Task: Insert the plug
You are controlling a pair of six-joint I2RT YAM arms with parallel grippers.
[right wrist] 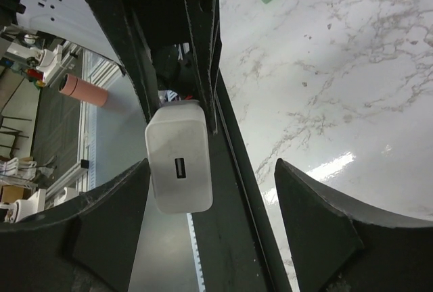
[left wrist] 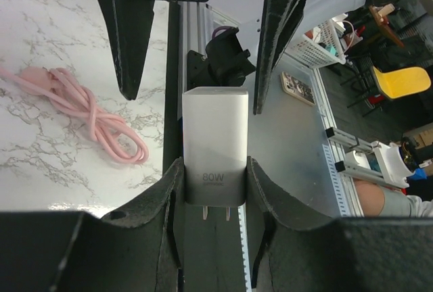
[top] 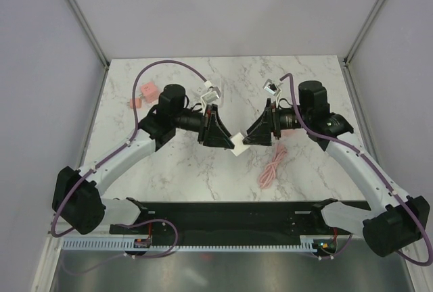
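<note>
Showing the charger (right wrist: 193, 136) USB port (right wrist: 180, 168) is the right wrist view alone.

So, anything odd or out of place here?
Nothing spilled or damaged. The pink cable lies coiled on the table, unheld, while the left pincer grips the white charger and the right pincer is open.

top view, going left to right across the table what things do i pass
pink block → white part → charger → cable
</note>
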